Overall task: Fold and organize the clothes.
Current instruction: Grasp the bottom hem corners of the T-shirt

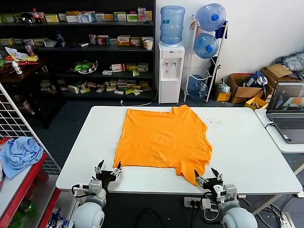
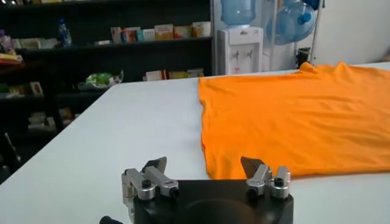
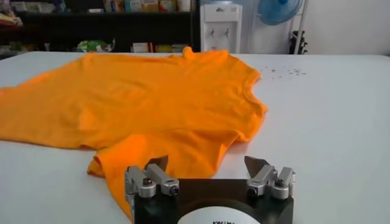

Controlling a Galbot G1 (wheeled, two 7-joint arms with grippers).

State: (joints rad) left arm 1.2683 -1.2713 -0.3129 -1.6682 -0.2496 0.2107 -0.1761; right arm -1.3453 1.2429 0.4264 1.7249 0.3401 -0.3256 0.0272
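Observation:
An orange T-shirt [image 1: 161, 138] lies spread flat on the white table [image 1: 247, 147], one sleeve [image 1: 191, 172] reaching toward the near edge. No lettering shows on its upper side. My left gripper [image 1: 109, 167] hovers open at the near edge, just short of the shirt's near-left corner [image 2: 210, 170]; in its wrist view the gripper [image 2: 204, 163] holds nothing. My right gripper [image 1: 207, 174] stands open at the near edge, right beside the sleeve; in the right wrist view the gripper [image 3: 207, 163] frames the sleeve [image 3: 146, 155], which lies just ahead of its empty jaws.
A laptop [image 1: 287, 111] sits on a side table at the right. A light blue cloth [image 1: 19, 154] lies on a red rack at the left. Shelves [image 1: 80, 47], a water dispenser [image 1: 171, 71] and cardboard boxes [image 1: 247, 85] stand behind the table.

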